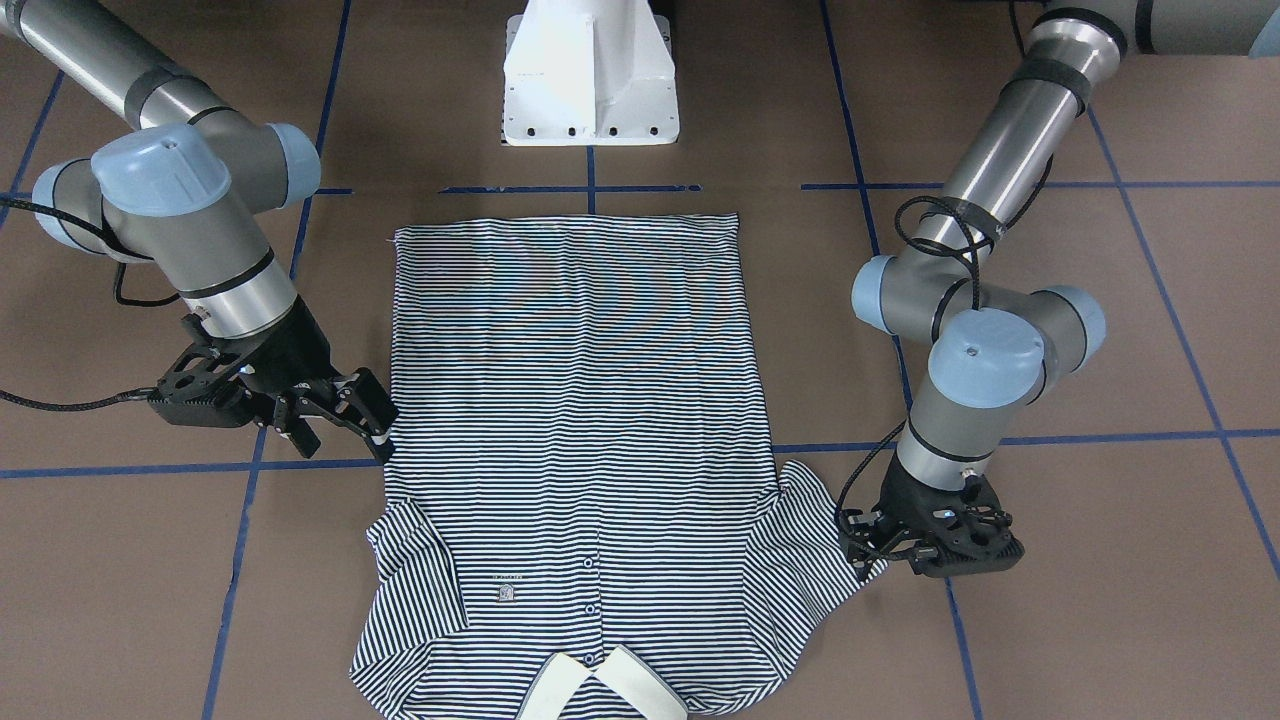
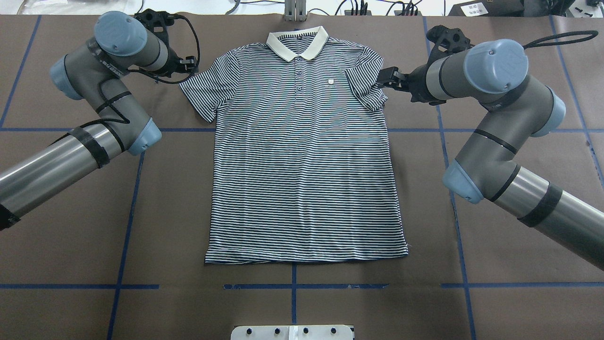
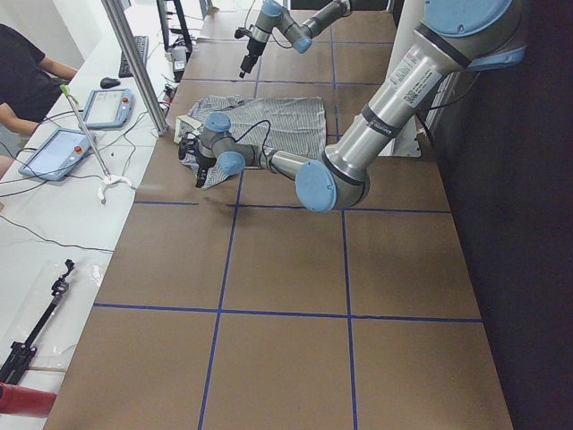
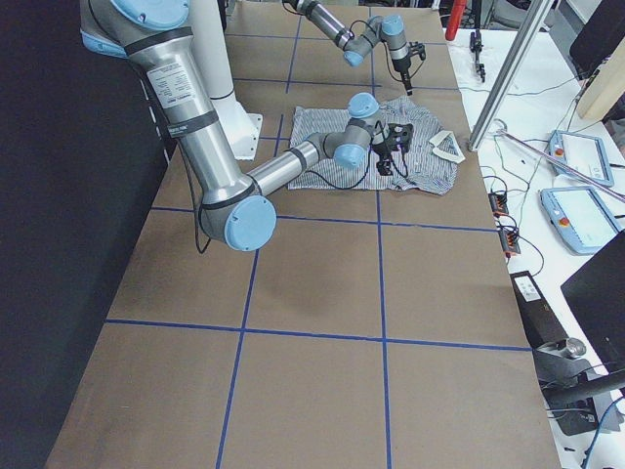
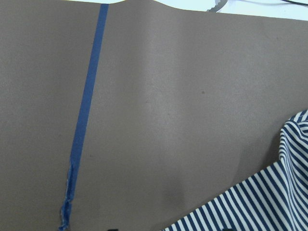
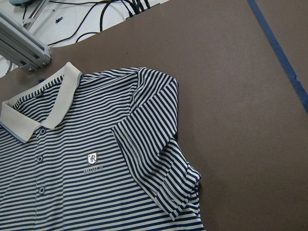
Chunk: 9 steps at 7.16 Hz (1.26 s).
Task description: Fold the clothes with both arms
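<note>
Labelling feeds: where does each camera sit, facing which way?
Front-facing: opposite the robot, looking down; polo shirt, left arm at right, right arm.
Overhead: behind the robot, looking forward; both arms.
Exterior left: table's left end; left arm nearest.
Exterior right: right end; right arm nearest.
Left wrist: sleeve edge; no arm.
Right wrist: collar, logo patch; no arm.
All share the polo shirt.

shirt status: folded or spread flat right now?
Spread flat, front up. The polo shirt shows one fold: the right sleeve lies over the body, the left one lies out sideways, the hem is straight, and the collar and placket are showing.
</note>
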Each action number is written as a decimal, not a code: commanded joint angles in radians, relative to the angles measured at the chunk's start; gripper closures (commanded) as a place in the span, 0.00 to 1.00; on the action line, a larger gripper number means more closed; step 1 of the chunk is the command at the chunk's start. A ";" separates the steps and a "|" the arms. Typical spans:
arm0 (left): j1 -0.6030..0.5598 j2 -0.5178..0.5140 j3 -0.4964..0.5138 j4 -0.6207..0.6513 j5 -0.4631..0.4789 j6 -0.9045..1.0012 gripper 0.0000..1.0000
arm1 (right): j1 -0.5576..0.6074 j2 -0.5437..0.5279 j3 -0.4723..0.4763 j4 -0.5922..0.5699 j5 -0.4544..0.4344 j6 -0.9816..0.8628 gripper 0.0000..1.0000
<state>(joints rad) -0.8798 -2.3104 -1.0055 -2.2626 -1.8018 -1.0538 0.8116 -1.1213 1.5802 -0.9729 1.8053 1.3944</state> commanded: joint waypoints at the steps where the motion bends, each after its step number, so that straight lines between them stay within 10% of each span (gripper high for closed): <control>1: 0.012 -0.003 0.033 -0.029 0.007 0.001 0.45 | 0.000 -0.009 0.001 0.002 -0.003 0.000 0.00; 4: 0.028 -0.001 0.047 -0.032 0.007 0.001 0.47 | -0.002 -0.009 0.000 0.002 -0.006 0.000 0.00; 5: 0.028 -0.001 0.048 -0.032 0.007 0.001 0.63 | -0.002 -0.008 -0.002 0.002 -0.006 0.000 0.00; 6: 0.028 -0.004 0.042 -0.034 0.007 0.005 1.00 | -0.002 -0.009 -0.006 0.003 -0.006 0.000 0.00; 9: 0.027 -0.026 -0.054 -0.011 -0.004 -0.003 1.00 | -0.008 -0.006 -0.014 0.003 -0.007 0.002 0.00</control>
<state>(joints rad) -0.8527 -2.3295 -1.0094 -2.2882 -1.8010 -1.0549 0.8071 -1.1287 1.5706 -0.9696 1.7990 1.3951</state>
